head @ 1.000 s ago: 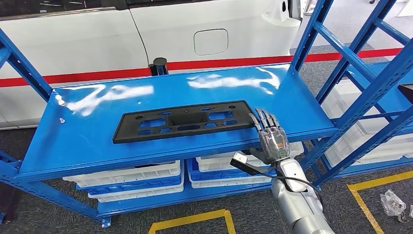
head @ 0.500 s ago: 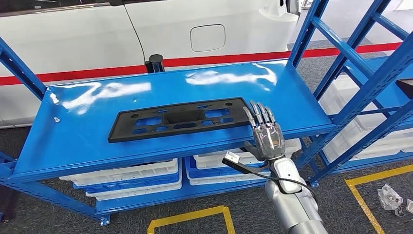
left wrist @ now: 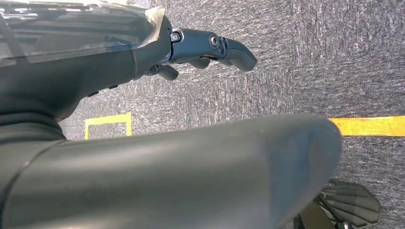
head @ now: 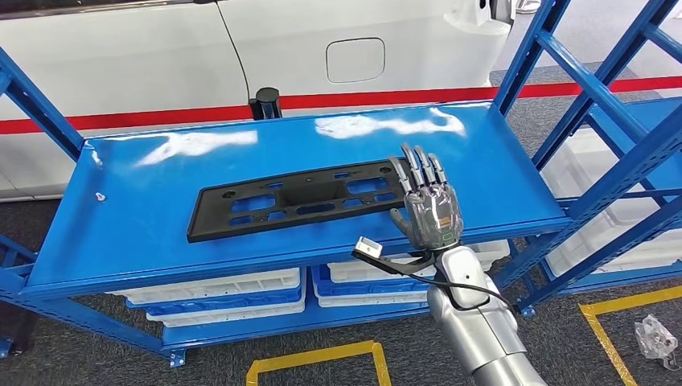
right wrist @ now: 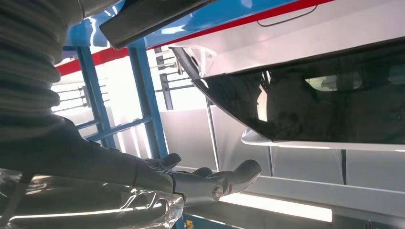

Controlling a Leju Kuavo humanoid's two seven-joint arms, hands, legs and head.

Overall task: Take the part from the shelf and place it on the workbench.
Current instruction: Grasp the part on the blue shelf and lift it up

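The part (head: 297, 199) is a long flat black plate with cut-outs, lying on the top board of the blue shelf (head: 145, 233). My right hand (head: 430, 211) is raised at the plate's right end with its fingers straight and spread. In the head view its fingertips overlap that end, and the hand holds nothing. The right wrist view has the same hand (right wrist: 200, 183) with fingers stretched out and nothing in it. My left hand (left wrist: 210, 47) hangs over grey carpet with loosely bent fingers, holding nothing.
A white car (head: 241, 48) stands close behind the shelf. White bins (head: 217, 289) fill the level below. Slanted blue shelf uprights (head: 611, 137) rise at the right. A black post (head: 265, 103) stands at the shelf's back edge. Yellow tape (head: 322, 362) marks the floor.
My right hand has risen at the plate's right end. The camera has shifted slightly. The plate has stayed in place.
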